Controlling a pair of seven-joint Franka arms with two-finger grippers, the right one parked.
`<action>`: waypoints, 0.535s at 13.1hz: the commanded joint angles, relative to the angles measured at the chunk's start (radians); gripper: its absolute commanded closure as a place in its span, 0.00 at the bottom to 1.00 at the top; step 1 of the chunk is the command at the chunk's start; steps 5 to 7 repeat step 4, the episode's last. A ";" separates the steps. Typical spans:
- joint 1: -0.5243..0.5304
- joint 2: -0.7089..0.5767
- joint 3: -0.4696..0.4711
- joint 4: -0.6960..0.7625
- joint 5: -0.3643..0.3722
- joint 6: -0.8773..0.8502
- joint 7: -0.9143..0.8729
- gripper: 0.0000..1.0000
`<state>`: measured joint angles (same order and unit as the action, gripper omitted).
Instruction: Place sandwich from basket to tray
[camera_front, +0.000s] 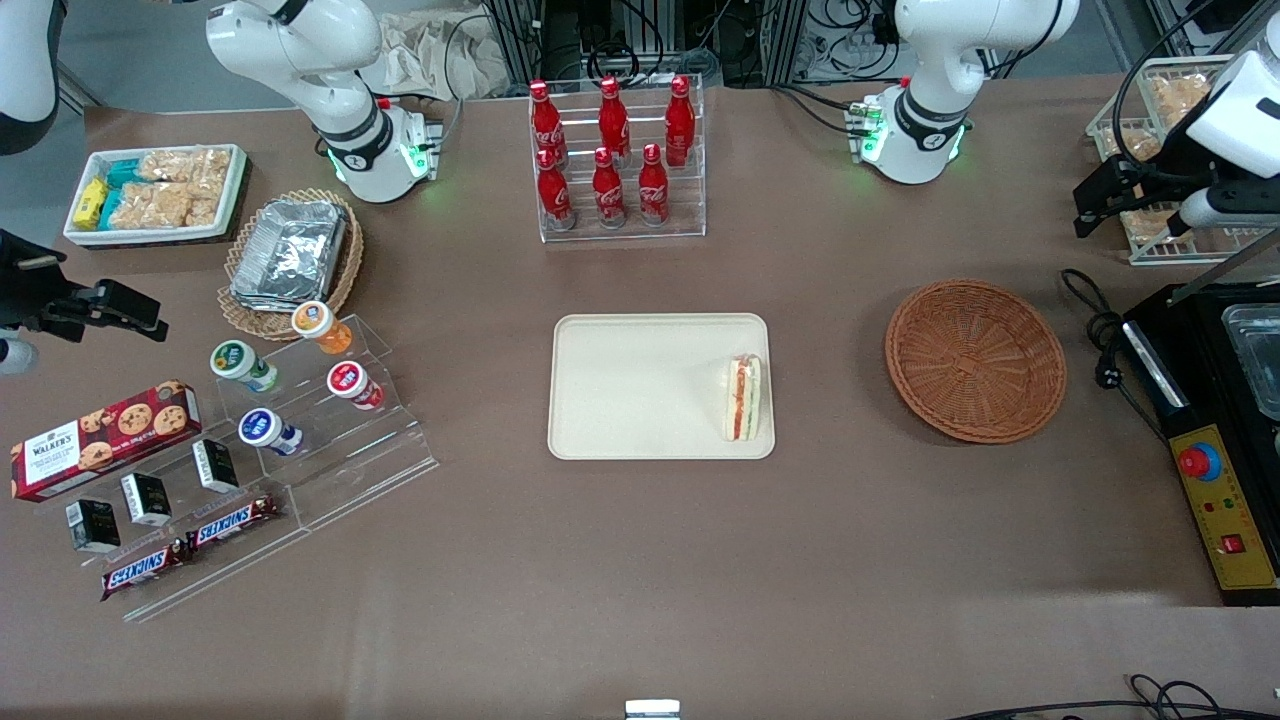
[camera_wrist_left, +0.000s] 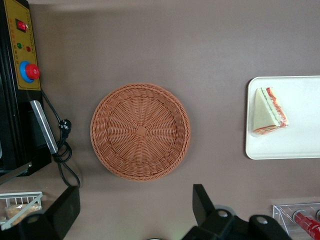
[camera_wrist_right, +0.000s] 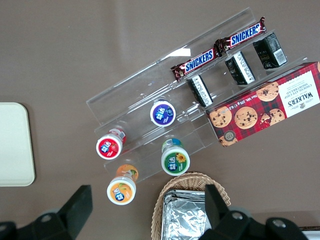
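Note:
The sandwich (camera_front: 742, 397) (camera_wrist_left: 269, 111), a white wedge with red and green filling, lies on the cream tray (camera_front: 640, 390) (camera_wrist_left: 300, 145), at the tray's edge nearest the basket. The round reddish-brown wicker basket (camera_front: 975, 360) (camera_wrist_left: 140, 131) sits beside the tray toward the working arm's end of the table, with nothing in it. My gripper (camera_front: 1120, 200) (camera_wrist_left: 132, 207) hangs high above the table, farther from the front camera than the basket. It is open, its black fingers (camera_wrist_left: 201, 202) wide apart with only bare table between them.
A black control box with a red stop button (camera_front: 1215, 480) and a coiled cable (camera_front: 1100, 340) lie close beside the basket. A wire rack of snack packs (camera_front: 1160, 130) stands near the gripper. A rack of cola bottles (camera_front: 617, 160) stands farther back than the tray.

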<state>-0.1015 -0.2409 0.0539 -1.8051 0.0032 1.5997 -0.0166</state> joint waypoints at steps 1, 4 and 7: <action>-0.007 0.026 0.001 0.047 0.009 -0.030 0.020 0.00; -0.007 0.026 0.003 0.052 0.008 -0.030 0.020 0.00; -0.007 0.026 0.003 0.052 0.008 -0.030 0.020 0.00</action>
